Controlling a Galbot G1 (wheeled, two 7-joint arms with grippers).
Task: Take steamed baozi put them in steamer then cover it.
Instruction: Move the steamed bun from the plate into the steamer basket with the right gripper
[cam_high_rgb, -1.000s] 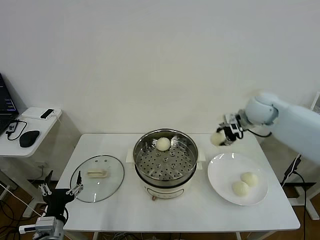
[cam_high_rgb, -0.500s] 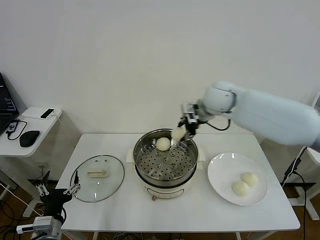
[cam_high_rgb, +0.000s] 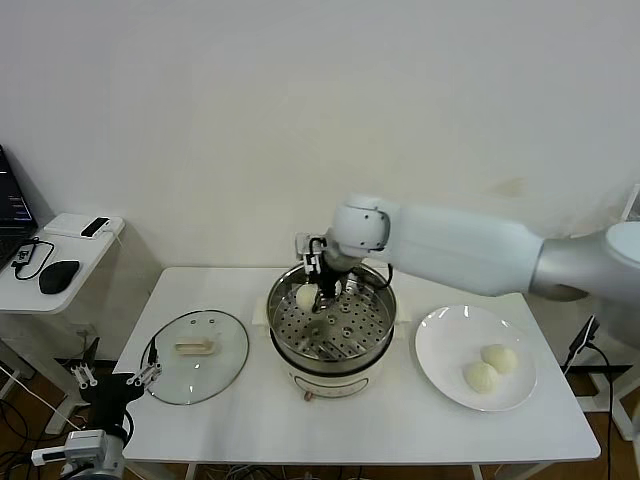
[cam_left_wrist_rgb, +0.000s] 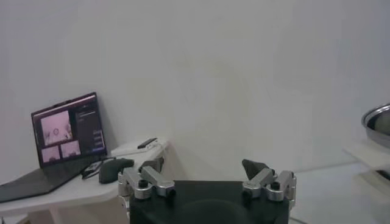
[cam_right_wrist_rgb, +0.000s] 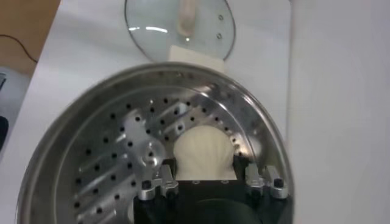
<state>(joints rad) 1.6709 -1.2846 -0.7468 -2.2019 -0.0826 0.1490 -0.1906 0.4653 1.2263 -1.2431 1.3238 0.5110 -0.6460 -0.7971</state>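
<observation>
My right gripper (cam_high_rgb: 312, 292) is shut on a cream-white baozi (cam_high_rgb: 304, 297) and holds it low over the left part of the steamer's perforated tray (cam_high_rgb: 345, 325). In the right wrist view the baozi (cam_right_wrist_rgb: 203, 152) sits between the fingers (cam_right_wrist_rgb: 159, 180) just above the tray (cam_right_wrist_rgb: 116, 164). The baozi seen earlier in the steamer is hidden behind the arm. Two more baozi (cam_high_rgb: 499, 357) (cam_high_rgb: 481, 376) lie on the white plate (cam_high_rgb: 440, 350). The glass cover (cam_high_rgb: 195, 356) lies flat on the table left of the steamer; it also shows in the right wrist view (cam_right_wrist_rgb: 207, 24). My left gripper (cam_high_rgb: 112, 385) is open beside the table's left front corner.
A side table (cam_high_rgb: 70, 230) at the far left holds a mouse (cam_high_rgb: 58, 276), a phone and a laptop (cam_left_wrist_rgb: 64, 131). The steamer's rim shows at the edge of the left wrist view (cam_left_wrist_rgb: 379, 122). A wall stands behind the table.
My right arm has swung left from beside the plate across the steamer, carrying the baozi, and now holds it lower over the tray's left side. The left arm stays parked.
</observation>
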